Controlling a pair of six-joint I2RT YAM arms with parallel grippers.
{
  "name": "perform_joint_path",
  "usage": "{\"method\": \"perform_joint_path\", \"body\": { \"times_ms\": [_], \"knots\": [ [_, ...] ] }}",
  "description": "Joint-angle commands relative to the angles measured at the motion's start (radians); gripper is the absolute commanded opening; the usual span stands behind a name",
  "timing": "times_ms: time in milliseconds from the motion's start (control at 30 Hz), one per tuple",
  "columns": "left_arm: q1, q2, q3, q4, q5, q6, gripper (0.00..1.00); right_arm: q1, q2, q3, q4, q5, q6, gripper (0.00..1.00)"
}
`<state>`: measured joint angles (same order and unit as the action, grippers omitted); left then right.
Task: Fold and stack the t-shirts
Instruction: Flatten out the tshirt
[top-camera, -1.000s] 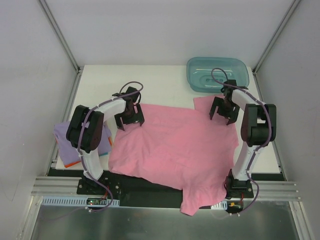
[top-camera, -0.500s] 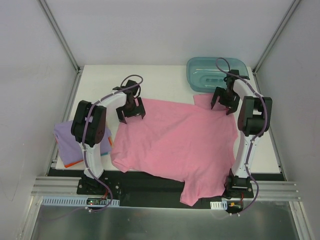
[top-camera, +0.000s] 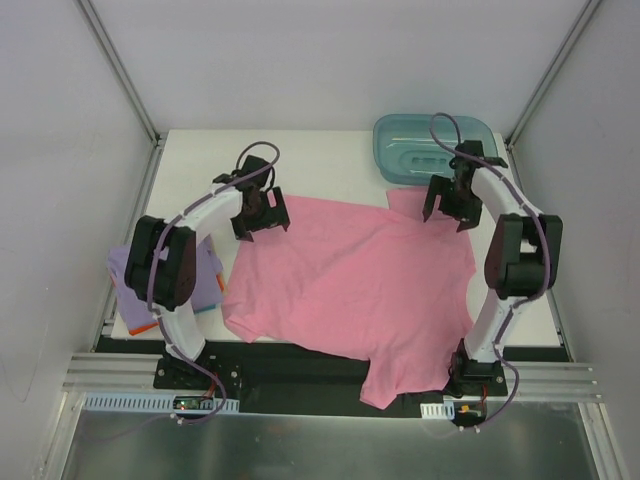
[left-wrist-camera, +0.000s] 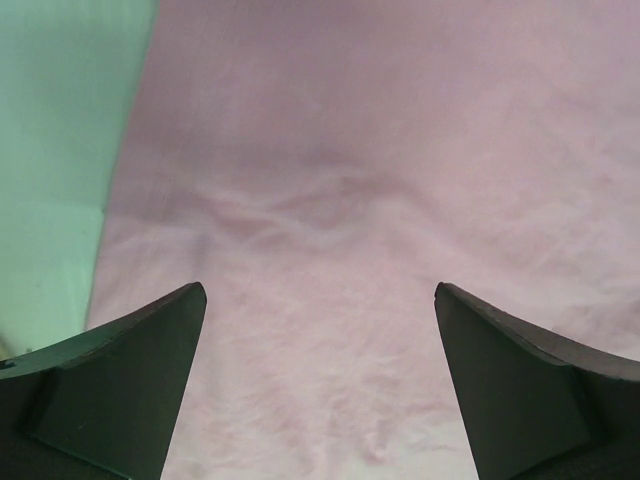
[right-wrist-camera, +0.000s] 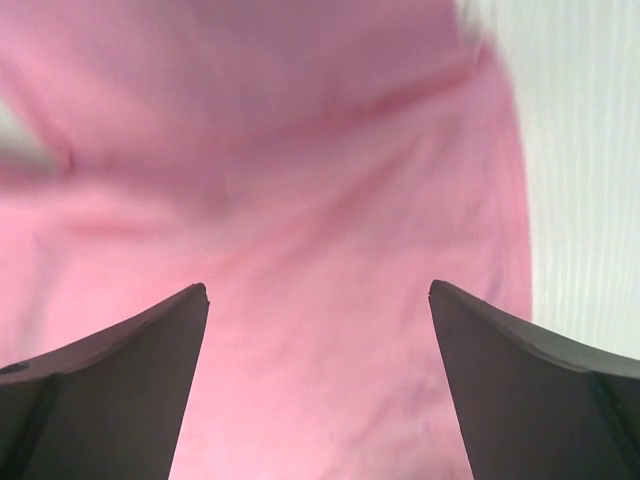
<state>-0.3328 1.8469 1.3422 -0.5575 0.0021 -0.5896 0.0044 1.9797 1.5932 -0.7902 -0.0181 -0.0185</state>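
A white counter (top-camera: 330, 160) boxed in by plain grey walls carries the pink t-shirt (top-camera: 350, 290) spread flat, its near hem over the edge, the lavender t-shirt (top-camera: 125, 270) lying left, while both the left tool (top-camera: 262, 211) and the right tool (top-camera: 447, 203) hover apart-jawed, empty.

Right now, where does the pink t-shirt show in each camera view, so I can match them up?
Top external: the pink t-shirt is spread across the table's middle, one part hanging over the near edge.
Left wrist: it fills the frame below the open left gripper, bare table at left.
Right wrist: it fills most of the frame under the open right gripper, bare table at right.
Shared landmark: the shirt's far edge, where both grippers hover.
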Motion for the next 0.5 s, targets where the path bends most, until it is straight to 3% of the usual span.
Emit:
{"method": "perform_joint_path", "body": {
  "times_ms": [0,100,200,333,467],
  "knots": [
    [-0.014,-0.202,-0.125,-0.010,0.018,-0.038,0.99,0.065,-0.327,-0.285,0.022,0.056,0.092,0.97],
    [-0.049,-0.293,-0.242,0.022,0.013,-0.067,0.99,0.078,-0.494,-0.544,0.080,-0.044,0.163,0.97],
    [-0.078,-0.346,-0.336,0.047,0.035,-0.085,0.99,0.078,-0.588,-0.689,0.080,-0.046,0.201,0.97],
    [-0.089,-0.367,-0.417,0.082,0.053,-0.102,0.99,0.074,-0.614,-0.771,0.072,-0.040,0.207,0.97],
    [-0.089,-0.328,-0.414,0.090,0.027,-0.099,0.99,0.028,-0.503,-0.730,0.098,-0.025,0.192,0.97]
  ]
}}
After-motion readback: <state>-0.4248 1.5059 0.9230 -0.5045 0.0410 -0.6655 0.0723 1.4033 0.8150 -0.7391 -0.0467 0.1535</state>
